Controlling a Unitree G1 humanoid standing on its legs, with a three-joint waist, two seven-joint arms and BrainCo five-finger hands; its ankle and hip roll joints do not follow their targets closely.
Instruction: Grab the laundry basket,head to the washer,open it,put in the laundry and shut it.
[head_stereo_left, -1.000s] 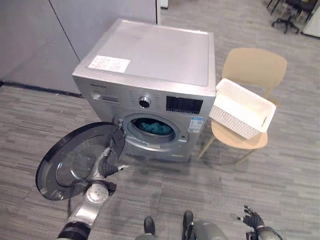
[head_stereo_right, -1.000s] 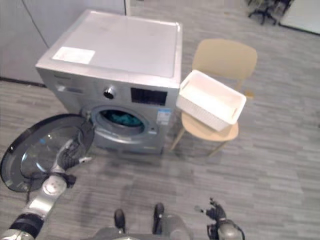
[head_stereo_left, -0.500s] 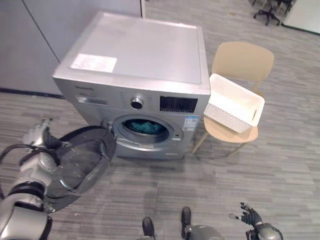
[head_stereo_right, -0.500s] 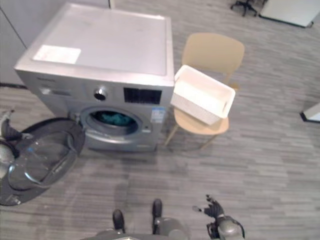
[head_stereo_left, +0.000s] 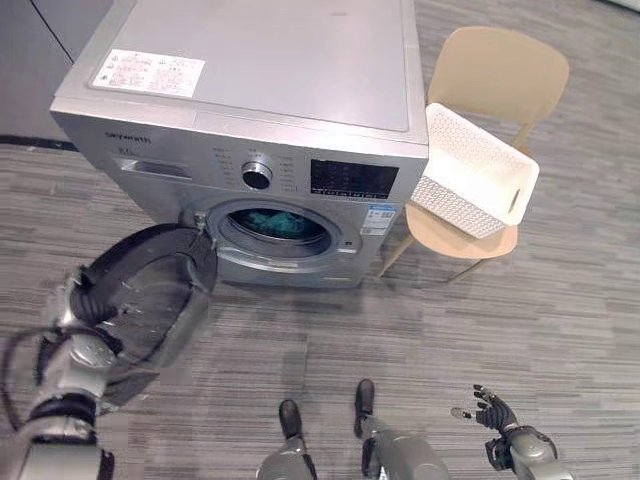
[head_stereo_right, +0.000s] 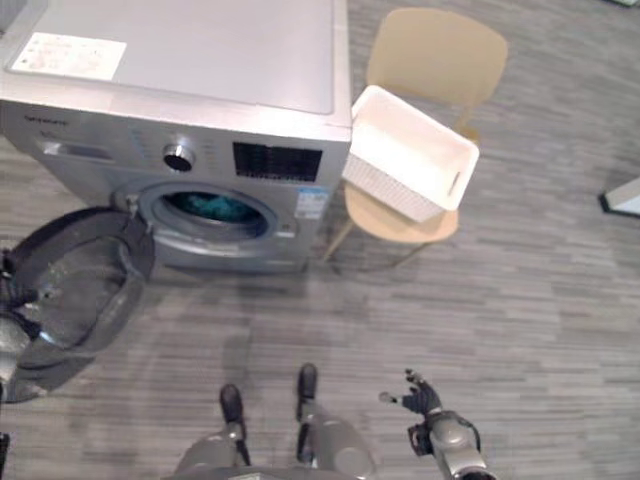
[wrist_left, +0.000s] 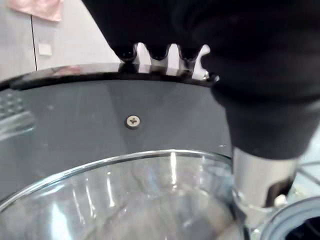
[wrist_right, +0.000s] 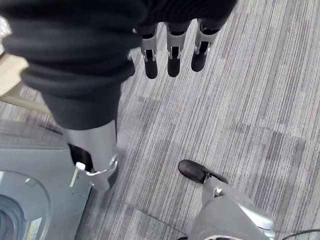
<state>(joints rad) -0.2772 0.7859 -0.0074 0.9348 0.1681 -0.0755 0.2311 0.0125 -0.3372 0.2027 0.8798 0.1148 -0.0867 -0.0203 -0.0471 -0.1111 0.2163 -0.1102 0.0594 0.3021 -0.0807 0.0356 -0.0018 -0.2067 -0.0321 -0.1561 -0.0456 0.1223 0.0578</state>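
Note:
The silver washer (head_stereo_left: 270, 90) stands with its round door (head_stereo_left: 150, 300) swung out to the left, glass bowl facing sideways. Teal laundry (head_stereo_left: 275, 222) lies in the drum. My left hand (head_stereo_left: 82, 298) is at the door's outer rim. In the left wrist view its fingers (wrist_left: 170, 55) hook over that rim, with the thumb on the near side. The white laundry basket (head_stereo_left: 475, 180) sits tilted on a tan chair (head_stereo_left: 505, 65) right of the washer. My right hand (head_stereo_left: 492, 410) hangs low at the right over the floor, fingers (wrist_right: 170, 55) loose and holding nothing.
A grey wall panel (head_stereo_left: 40, 20) runs behind the washer on the left. Grey wood-pattern floor (head_stereo_left: 560, 320) spreads in front and to the right. A pale object's corner (head_stereo_right: 622, 195) juts in at the right edge.
The camera has moved in closer to the washer. My left hand went from the door's inner face round to its outer rim and is now open around it. The right hand stays low and open.

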